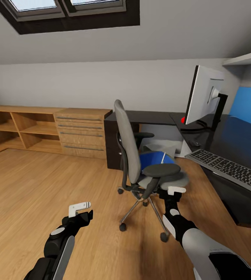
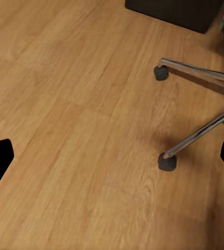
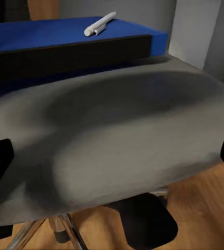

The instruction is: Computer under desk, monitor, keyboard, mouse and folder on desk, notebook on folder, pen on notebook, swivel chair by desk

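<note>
This is an attic room in a home, fitted out as a study corner. The ceiling (image 1: 172, 35) slopes down and a skylight (image 1: 69, 9) is cut into it. The floor (image 1: 43, 182) is warm wood planking. Low wooden shelves (image 1: 12, 130) and a chest of drawers (image 1: 80, 132) run along the back wall. A dark corner desk (image 1: 234, 140) carries a monitor (image 1: 203, 97) and a keyboard (image 1: 230, 169). A grey swivel chair (image 1: 141, 163) on castors stands just beside the desk, with something blue on its seat.
</note>
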Available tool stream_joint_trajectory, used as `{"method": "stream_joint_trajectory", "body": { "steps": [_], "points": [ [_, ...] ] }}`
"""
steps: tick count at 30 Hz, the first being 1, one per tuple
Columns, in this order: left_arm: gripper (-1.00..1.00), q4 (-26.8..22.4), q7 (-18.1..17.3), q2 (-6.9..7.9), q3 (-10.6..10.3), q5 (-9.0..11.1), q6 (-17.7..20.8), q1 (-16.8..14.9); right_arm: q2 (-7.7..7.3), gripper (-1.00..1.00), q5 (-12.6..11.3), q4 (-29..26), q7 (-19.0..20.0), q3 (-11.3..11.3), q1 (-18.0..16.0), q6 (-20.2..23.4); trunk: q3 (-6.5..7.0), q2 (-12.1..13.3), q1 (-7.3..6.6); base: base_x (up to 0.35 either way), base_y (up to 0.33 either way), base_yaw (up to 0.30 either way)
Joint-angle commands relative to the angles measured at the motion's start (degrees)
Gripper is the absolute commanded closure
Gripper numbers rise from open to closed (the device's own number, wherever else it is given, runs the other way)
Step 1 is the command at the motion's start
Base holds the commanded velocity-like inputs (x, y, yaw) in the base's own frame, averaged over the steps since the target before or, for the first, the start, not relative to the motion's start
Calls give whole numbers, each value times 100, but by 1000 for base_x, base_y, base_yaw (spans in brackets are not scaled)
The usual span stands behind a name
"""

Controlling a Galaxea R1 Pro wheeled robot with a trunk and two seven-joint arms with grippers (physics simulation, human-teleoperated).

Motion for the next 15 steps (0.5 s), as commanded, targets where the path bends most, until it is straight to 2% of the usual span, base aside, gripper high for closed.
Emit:
{"method": "stream_joint_trajectory", "body": {
  "steps": [1,3,15],
  "points": [
    [-100,-6,52,1,-5,61,16,-3,0,-100,11,4,-28,4,-3,-14,13,39,-24,0,0,3],
    [-100,-6,52,1,-5,61,16,-3,-1,-100,12,1,-32,4,-4,-17,49,119,-68,0,0,2],
    [-100,-6,61,1,-4,61,12,-3,7,-100,4,-11,-35,4,-3,-19,49,119,-68,0,0,0]
  ]
}}
